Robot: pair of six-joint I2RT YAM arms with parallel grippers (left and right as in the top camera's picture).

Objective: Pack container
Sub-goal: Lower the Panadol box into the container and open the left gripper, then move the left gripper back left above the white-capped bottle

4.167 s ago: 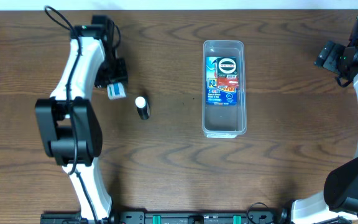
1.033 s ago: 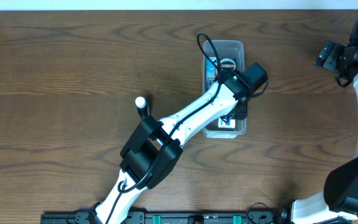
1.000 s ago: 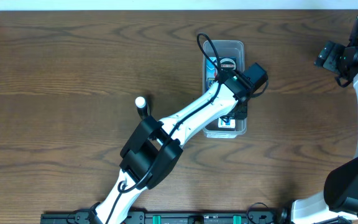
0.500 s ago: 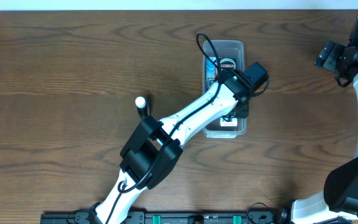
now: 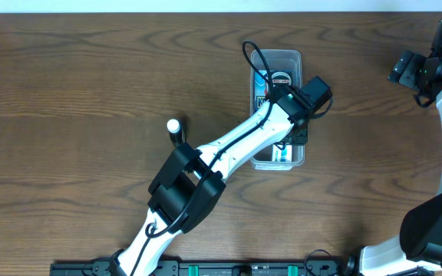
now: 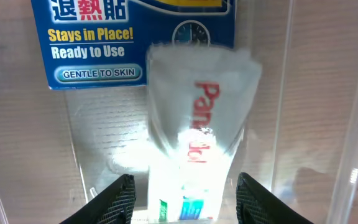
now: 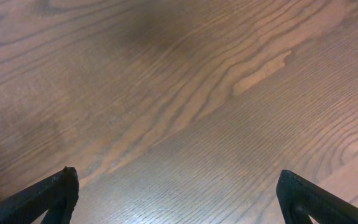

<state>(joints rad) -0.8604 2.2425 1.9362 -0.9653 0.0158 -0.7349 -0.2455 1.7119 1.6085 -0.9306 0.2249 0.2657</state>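
The container (image 5: 298, 58) is a clear long bin right of the table's middle, with a flat blue printed pack (image 5: 270, 81) on its floor. My left gripper (image 5: 291, 142) reaches into its near end. In the left wrist view a small white box (image 6: 194, 124) with red lettering lies blurred between the fingers (image 6: 122, 196) of the left gripper (image 6: 185, 186), with a narrow gap on each side, inside the container's wall (image 6: 309, 93). The box (image 5: 282, 153) shows white and blue at the bin's near end. My right gripper (image 7: 179, 186) stands wide open over bare wood.
A small black bottle with a white cap (image 5: 175, 132) lies on the table left of the container, beside my left arm. The right arm (image 5: 420, 73) stays at the far right edge. The tabletop is dark wood.
The left arm carried the white box from the table's left side into the container. In the last half second the box shifted at the bin's near end; the right arm has not moved.
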